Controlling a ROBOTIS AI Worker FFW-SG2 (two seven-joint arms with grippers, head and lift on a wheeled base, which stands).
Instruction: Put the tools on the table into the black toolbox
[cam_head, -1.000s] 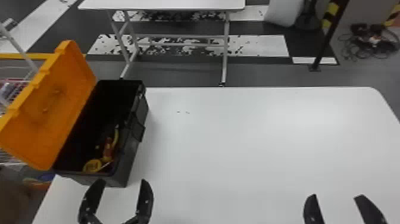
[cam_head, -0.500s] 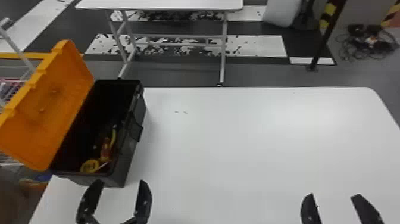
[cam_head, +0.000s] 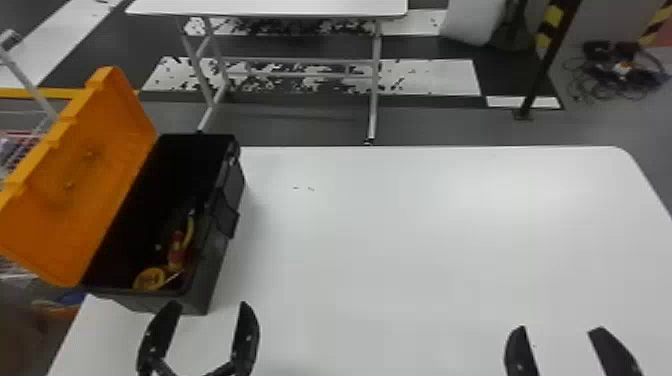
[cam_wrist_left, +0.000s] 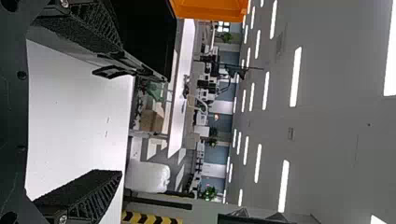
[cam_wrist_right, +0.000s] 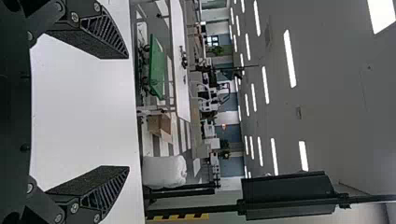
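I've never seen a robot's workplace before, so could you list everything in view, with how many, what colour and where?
Toolbox: one, black, table's left side
Lid: one, orange, open on the toolbox's left
Round item: one, yellow, inside, near end
Handled items: count unclear, red and yellow, inside
Table: one, white, in front
Second table: one, white, beyond
Cables: one tangle, mostly dark, floor, far right
Cardboard box: one, brown, background
Ceiling lights: many, white, overhead
Left gripper: one, black, near the toolbox
Right gripper: one, black, above table's near right
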